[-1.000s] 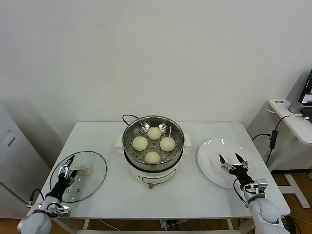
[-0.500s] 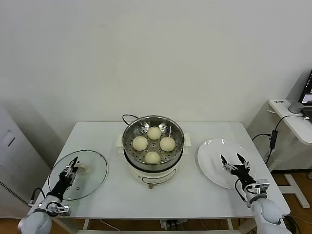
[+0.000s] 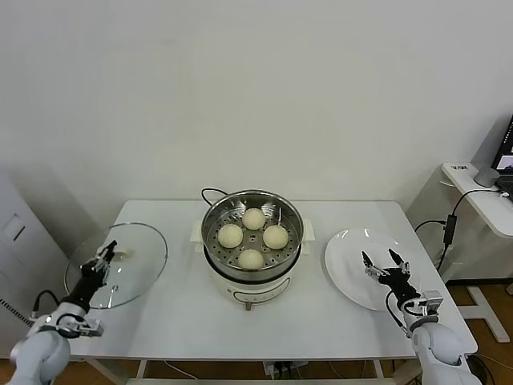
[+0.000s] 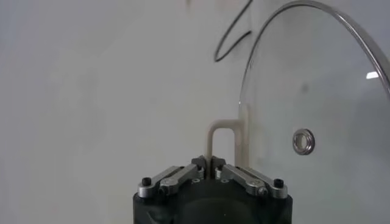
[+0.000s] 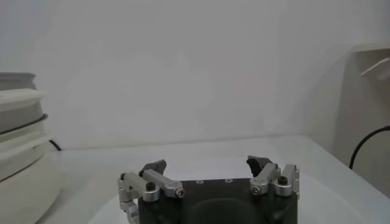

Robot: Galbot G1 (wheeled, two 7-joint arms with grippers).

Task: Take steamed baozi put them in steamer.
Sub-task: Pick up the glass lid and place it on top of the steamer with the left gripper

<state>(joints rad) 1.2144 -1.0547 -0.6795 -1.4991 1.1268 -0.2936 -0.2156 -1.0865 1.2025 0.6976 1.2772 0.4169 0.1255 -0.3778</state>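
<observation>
Shiny steel, clear glass and matt dough around the steamer

The steamer (image 3: pixel 252 233) is a polished steel basket with a perforated floor, seated on a smooth, glossy cream plastic pot body; inside it the four buns (image 3: pixel 252 237) look smooth, matt and pale. To the steamer's left, the glass lid (image 3: pixel 120 265) is clear and reflective with a thin metal rim, a small metal vent ring and a smooth cream plastic handle. To its right, the plate (image 3: pixel 357 261) is glossy white. The table (image 3: pixel 321 313) beneath is smooth, matt white.
</observation>
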